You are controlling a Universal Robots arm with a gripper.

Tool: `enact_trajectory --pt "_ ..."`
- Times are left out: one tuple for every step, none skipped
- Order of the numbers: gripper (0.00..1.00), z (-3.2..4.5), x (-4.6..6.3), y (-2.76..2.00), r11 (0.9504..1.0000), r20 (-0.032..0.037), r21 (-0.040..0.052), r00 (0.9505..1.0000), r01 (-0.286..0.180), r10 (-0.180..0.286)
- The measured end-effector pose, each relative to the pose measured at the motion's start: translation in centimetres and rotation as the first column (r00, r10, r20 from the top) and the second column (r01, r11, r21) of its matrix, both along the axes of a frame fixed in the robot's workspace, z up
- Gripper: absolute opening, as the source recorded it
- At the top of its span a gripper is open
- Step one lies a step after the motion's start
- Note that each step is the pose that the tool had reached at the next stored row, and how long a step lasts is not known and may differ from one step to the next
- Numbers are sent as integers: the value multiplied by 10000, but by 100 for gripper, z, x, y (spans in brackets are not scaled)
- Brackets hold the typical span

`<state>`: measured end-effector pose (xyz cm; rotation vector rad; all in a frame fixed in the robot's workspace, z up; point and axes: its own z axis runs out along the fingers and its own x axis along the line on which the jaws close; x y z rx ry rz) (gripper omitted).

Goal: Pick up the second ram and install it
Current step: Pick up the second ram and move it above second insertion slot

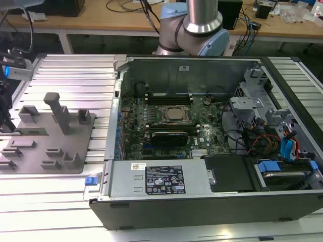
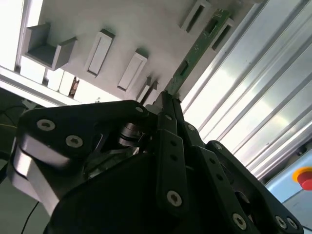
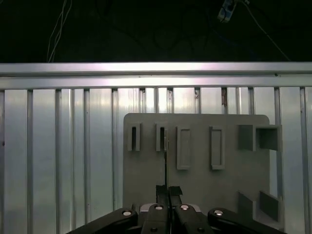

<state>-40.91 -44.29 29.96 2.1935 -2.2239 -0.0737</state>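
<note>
The second ram [image 2: 197, 48] is a thin green board stick seen edge-on, standing over the grey fixture plate [image 2: 146, 29]. In the first wrist view it is a thin dark line [image 3: 165, 165] running from my fingertips to a slotted holder [image 3: 161, 138]. My gripper [image 3: 166, 191] is shut on the near end of the stick, and in the second wrist view the black fingers [image 2: 168, 109] meet around it. In the exterior view the gripper [image 1: 7, 123] hangs at the left edge, beside the fixture plate [image 1: 75, 146]. The motherboard [image 1: 166, 121] lies in the open computer case.
The open case [image 1: 202, 191] fills the exterior view's middle and right, with long black memory slots [image 1: 164, 98] near the processor. Upright grey blocks [image 1: 58, 108] rise from the fixture plate. The ribbed aluminium table [image 3: 58, 146] surrounds it. A red button [image 2: 304, 178] sits beyond the rails.
</note>
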Motion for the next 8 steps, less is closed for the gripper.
enact_trajectory --pt "9 40 0 0 10000 0 0 10000 0 0" --pt "9 66 0 0 10000 0 0 10000 0 0" --pt "9 87 0 0 10000 1 0 10000 0 0" --pt "9 109 0 0 10000 1 0 10000 0 0" --pt "9 131 0 0 10000 1 0 10000 0 0" --pt "9 198 0 0 10000 0 0 10000 0 0" --pt "9 249 1 0 10000 1 0 10000 0 0" --pt "9 266 1 0 10000 1 1 10000 0 0"
